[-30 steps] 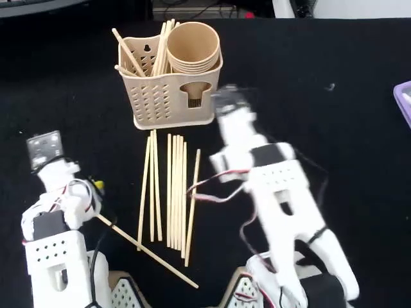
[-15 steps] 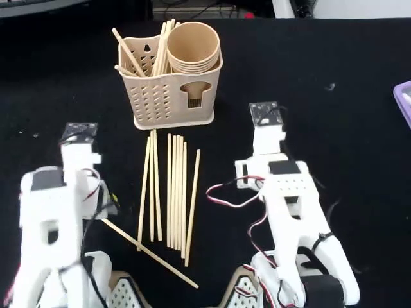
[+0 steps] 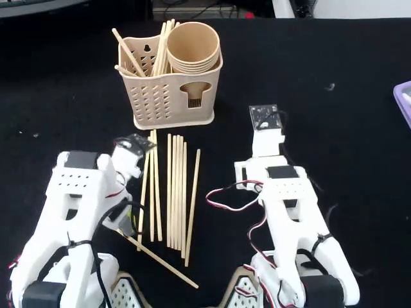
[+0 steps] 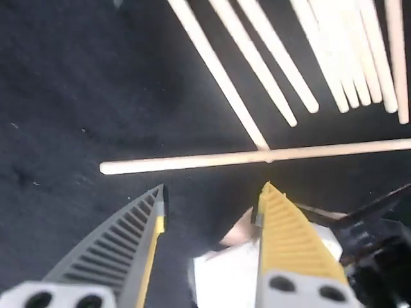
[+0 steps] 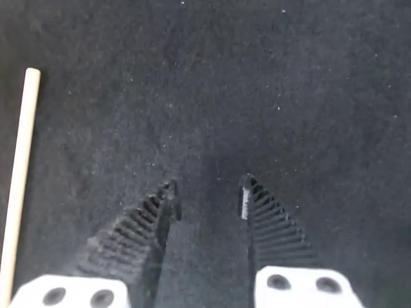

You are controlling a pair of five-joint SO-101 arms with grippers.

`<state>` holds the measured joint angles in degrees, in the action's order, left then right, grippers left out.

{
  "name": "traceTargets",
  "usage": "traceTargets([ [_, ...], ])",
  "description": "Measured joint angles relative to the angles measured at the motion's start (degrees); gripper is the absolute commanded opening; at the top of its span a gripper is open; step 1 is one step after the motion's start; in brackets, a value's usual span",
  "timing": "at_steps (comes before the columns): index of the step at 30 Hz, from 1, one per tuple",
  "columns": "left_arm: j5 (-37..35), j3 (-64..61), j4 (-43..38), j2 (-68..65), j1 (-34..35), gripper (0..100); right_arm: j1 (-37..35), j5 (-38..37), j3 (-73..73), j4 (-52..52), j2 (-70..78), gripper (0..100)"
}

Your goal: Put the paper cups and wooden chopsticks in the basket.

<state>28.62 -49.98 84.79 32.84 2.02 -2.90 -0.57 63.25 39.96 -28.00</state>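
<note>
Left gripper (image 4: pixel 213 187) is spread and empty. It hangs low over the black desk (image 3: pixel 334 128) at the left edge of the loose sticks, jaws pointed at the slanted chopstick (image 3: pixel 160 262), which lies just off the tips without touching them. That stick crosses under the near ends of the row of chopsticks (image 3: pixel 172 192); the row lies roughly parallel in front of the basket (image 3: pixel 154 96), far ends almost at its base. In the basket's left compartment a few chopsticks in the basket (image 3: pixel 128 52) stand leaning. The right compartment holds the stack of paper cups (image 3: pixel 192 48), nested and upright. I see no cup out on the desk, so I judge the cup half done. The chopstick half is barely started: most sticks are still flat on the desk, the slanted one included. My guess for the step in hand is a pick on that slanted stick or the leftmost of the row. Right gripper (image 5: pixel 209 186) is also spread and holding nothing, over bare desk to the right of the row, with the row's outermost chopstick (image 5: pixel 19 173) well off to one side of it. A purple object (image 3: pixel 404 96) pokes in at the far right edge; I can't tell what it is.
</note>
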Motion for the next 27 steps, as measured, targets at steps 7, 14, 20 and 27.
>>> traceTargets([
  [7, -20.1, -5.8, -6.6, 0.0, 1.3, 24, 0.0, 0.0, 0.0, 0.0, 0.0, 15.9],
  [14, -39.9, -6.2, -7.6, 0.0, 3.7, 24, 0.0, 0.0, 0.0, 0.0, 0.0, 15.9],
  [20, -44.3, -8.2, -9.2, 0.0, 4.2, 24, 0.0, 0.0, 0.0, 0.0, 0.0, 15.9],
  [27, -44.5, -12.6, -15.9, 0.0, 4.2, 24, 0.0, 0.0, 0.0, 0.0, 0.0, 15.9],
])
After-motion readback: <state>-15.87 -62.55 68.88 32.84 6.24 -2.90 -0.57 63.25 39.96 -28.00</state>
